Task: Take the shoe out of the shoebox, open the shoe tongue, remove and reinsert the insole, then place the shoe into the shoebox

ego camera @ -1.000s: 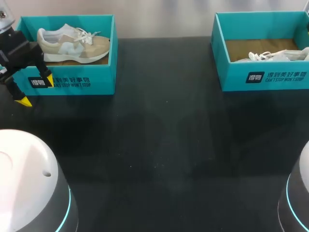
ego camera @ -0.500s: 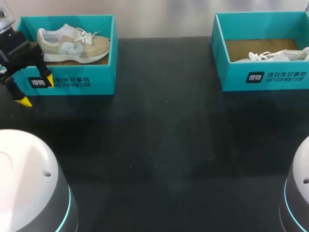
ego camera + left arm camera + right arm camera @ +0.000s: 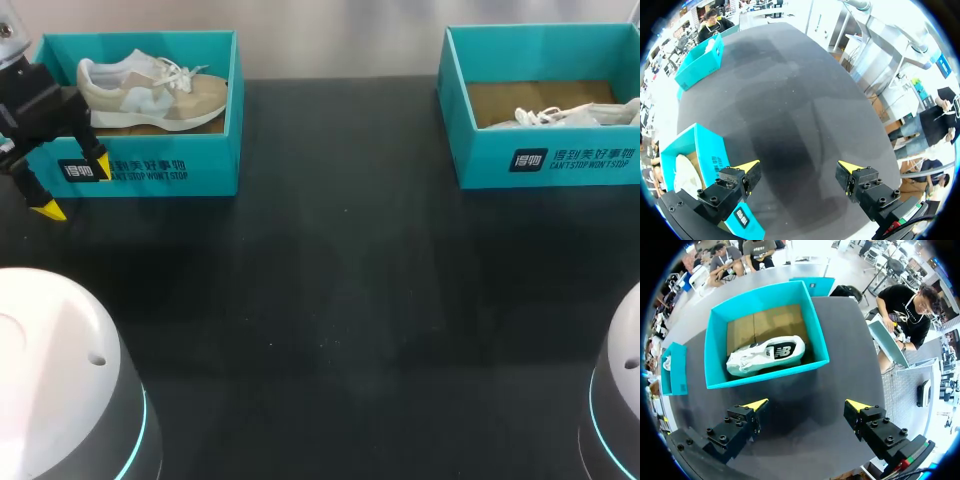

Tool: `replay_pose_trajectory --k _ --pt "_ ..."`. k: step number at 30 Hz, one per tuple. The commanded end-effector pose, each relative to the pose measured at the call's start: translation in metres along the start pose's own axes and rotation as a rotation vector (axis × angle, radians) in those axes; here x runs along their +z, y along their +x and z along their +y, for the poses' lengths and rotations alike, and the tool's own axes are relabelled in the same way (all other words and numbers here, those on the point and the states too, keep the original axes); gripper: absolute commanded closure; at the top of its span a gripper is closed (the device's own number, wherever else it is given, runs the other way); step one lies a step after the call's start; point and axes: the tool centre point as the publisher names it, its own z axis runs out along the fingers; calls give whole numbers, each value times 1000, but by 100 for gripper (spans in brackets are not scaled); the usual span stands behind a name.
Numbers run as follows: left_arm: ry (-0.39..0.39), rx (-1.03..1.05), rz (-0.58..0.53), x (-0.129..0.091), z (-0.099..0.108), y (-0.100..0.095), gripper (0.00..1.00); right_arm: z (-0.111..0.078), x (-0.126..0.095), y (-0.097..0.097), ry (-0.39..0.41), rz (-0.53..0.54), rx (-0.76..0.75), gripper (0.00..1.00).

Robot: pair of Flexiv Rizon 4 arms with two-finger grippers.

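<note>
A beige and white shoe (image 3: 150,92) lies on its side in the teal shoebox (image 3: 150,170) at the back left. My left gripper (image 3: 74,185) hangs open and empty in front of that box's left corner. In the left wrist view the gripper (image 3: 800,167) is over bare table, with the box (image 3: 710,155) and its shoe (image 3: 684,175) beside one finger. A second teal shoebox (image 3: 545,165) at the back right holds a white shoe (image 3: 570,115). My right gripper (image 3: 807,404) stands open and empty, short of that box (image 3: 812,337) and its shoe (image 3: 765,355).
The black tabletop (image 3: 340,300) stretches between the two boxes. My arms' white bases (image 3: 60,380) fill the front corners of the head view.
</note>
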Motion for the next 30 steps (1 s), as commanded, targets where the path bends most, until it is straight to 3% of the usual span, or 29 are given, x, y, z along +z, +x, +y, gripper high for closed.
replay_pose_trajectory --k 1,10,15,21,30 --pt "-3 0 -1 0 0 1 0 -2 0 -1 -2 1 1 0" --pt "-3 0 -1 0 0 1 0 -2 0 -1 -2 1 1 0" --pt "-2 153 54 -20 28 -15 0 -2 0 -1 -2 1 1 0" --pt "-127 336 73 -44 55 -31 0 -2 0 -1 -2 1 1 0" --pt "-248 562 85 -72 100 -74 0 -2 0 -1 -2 1 1 0"
